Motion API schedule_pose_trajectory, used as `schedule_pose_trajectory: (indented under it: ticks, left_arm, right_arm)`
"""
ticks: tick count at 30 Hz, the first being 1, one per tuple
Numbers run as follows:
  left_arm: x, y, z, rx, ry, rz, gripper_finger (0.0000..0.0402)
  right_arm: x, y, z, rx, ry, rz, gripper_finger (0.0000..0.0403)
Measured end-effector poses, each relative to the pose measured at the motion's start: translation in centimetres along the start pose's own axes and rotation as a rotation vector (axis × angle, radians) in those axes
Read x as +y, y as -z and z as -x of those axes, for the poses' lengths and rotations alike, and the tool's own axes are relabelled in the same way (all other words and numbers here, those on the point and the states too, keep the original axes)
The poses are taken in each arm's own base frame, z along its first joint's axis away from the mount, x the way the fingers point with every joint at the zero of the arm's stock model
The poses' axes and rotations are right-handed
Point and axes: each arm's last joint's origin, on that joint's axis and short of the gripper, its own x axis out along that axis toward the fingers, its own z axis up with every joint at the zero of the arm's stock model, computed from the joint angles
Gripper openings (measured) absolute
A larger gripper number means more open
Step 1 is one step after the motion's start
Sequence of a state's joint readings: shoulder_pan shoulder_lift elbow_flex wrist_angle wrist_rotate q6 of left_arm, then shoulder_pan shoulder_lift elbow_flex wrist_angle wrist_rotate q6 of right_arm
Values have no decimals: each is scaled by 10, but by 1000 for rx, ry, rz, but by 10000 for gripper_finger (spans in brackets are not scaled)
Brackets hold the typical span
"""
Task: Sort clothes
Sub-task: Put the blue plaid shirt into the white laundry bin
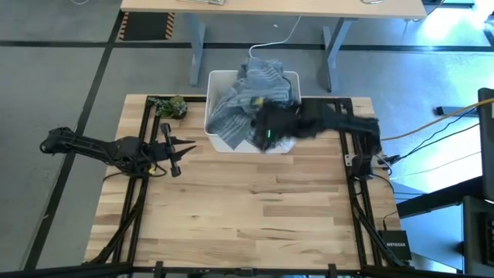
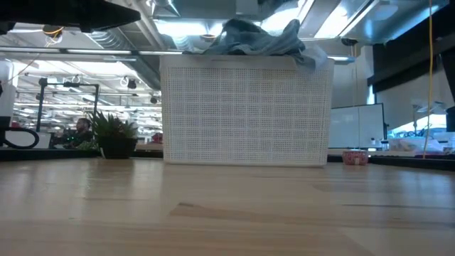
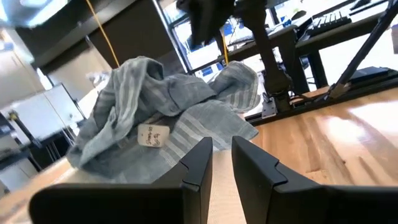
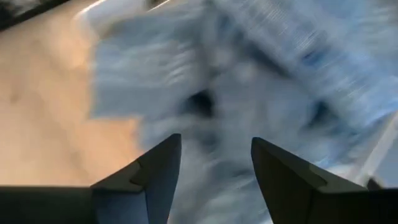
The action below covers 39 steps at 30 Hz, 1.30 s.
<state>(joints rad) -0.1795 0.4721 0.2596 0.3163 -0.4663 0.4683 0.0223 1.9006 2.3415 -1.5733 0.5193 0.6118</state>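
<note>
Tabletop nearest my low camera: pale butcher-block wood [image 2: 227, 213], long planks running left to right, smooth with a soft sheen.
Basket: I see a white perforated plastic bin [image 2: 245, 114], rectangular, standing upright at the far middle of the table.
Clothes, look: blue-grey striped garment [image 1: 251, 96] heaped over the bin's top, crumpled, with paler bands across a darker weave; a small pale tag shows on it in my left wrist view [image 3: 153, 135].
Clothes, place: in and on the bin, folds spilling over the rim on the near side and the far side.
Clothes, lie: no clear long axis that I can give; from above the heap runs roughly from the bin's near-left corner to its far-right corner.
Clothes, texture: soft, thin woven cloth, loose rumpled folds.
Right gripper [image 4: 214, 168]: above the near-right part of the bin, over the striped cloth; in its wrist view its dark fingers stand apart with nothing between them, the fabric lying beyond.
Left gripper [image 1: 176, 154]: waiting at the table's left edge, well apart from the bin; its two dark fingers [image 3: 199, 168] sit close with a narrow gap and hold nothing.
Potted succulent [image 1: 170, 106]: small, green, in a dark pot, on the table just left of the bin.
Table frame: black metal rails [image 1: 143, 185] along both sides.
</note>
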Motion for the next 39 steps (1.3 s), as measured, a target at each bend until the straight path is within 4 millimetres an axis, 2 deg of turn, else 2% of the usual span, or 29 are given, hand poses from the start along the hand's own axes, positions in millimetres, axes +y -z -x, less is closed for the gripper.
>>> schedule_pose_trajectory:
  ticks: [5,10,12,15,19,22,24,29,34,36,39]
  left_arm:
    - [-1,1,0,7,7,76,56]
    - [-1,1,0,6,7,88,56]
    - [-1,0,0,4,6,77,56]
    - [0,-1,0,-14,-3,56,56]
    - [0,-2,0,-14,-3,22,56]
    - [0,-1,-1,-10,-1,-4,56]
    - [-1,-1,-1,-7,0,-8,56]
    - [-1,-1,-1,-6,-1,-8,56]
    - [-1,-1,-1,-6,-1,-8,56]
    - [-1,-1,-1,-7,-1,-7,56]
    - [0,-1,-1,-13,-4,-5,56]
  right_arm:
    - [53,47,9,58,-61,83,215]
    - [90,108,-7,168,11,217,215]
    - [97,129,-18,217,51,242,216]
    - [96,152,-39,284,136,271,216]
    - [86,164,-67,291,272,297,216]
    - [78,158,-78,232,343,298,216]
    - [75,147,-76,160,371,289,216]
    - [71,100,-46,-44,350,302,216]
    - [47,50,-22,-251,430,210,216]
    - [35,34,-23,-262,437,174,216]
    - [21,16,-39,-179,361,141,216]
